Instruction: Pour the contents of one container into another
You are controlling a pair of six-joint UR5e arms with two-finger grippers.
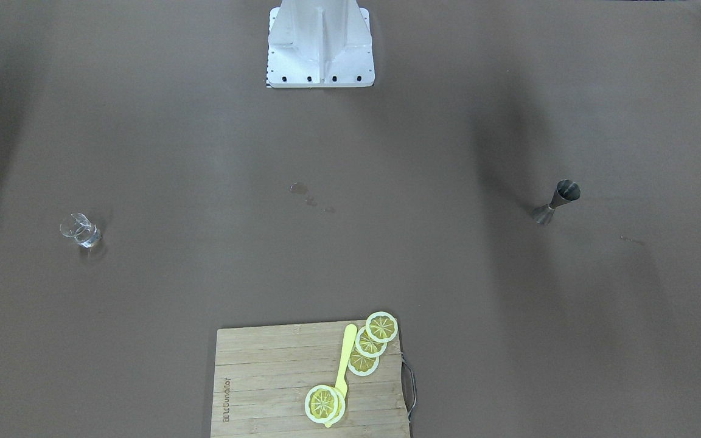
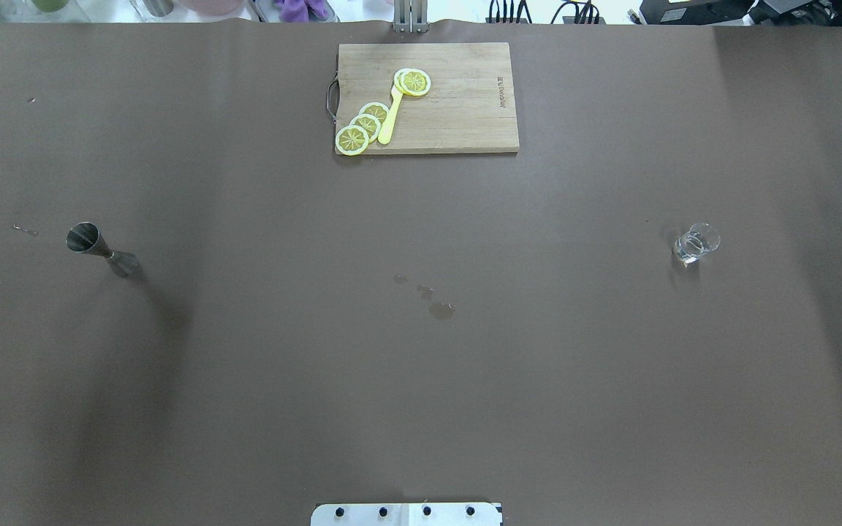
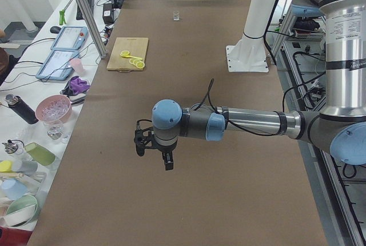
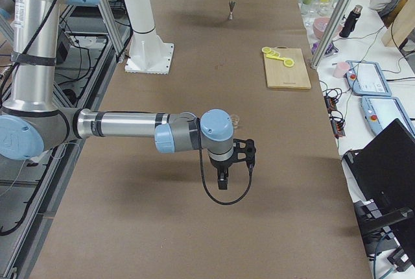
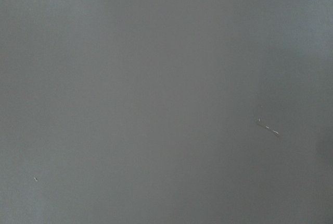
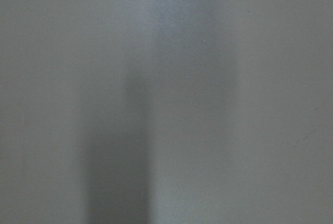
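Note:
The tiny clear glass cup [image 2: 695,245] stands upright on the brown table's right side, also visible as the cup [image 1: 83,231] in the front-facing view; it seems to hold a little clear liquid. The dark steel hourglass jigger [image 2: 99,248] stands upright on the left side, seen too as the jigger [image 1: 556,202]. My left gripper [image 3: 153,157] hangs above the table, apart from the jigger, and shows only in the exterior left view. My right gripper [image 4: 237,170] hovers above the table, well away from the cup [image 4: 235,121]. I cannot tell whether either gripper is open or shut. Both wrist views show bare table.
A wooden cutting board [image 2: 465,109] with lemon slices [image 2: 366,126] and a yellow knife [image 2: 389,120] lies at the table's far edge, centre. Small wet spots [image 2: 441,310] mark the table's middle. The white robot base [image 1: 320,42] stands at the near edge.

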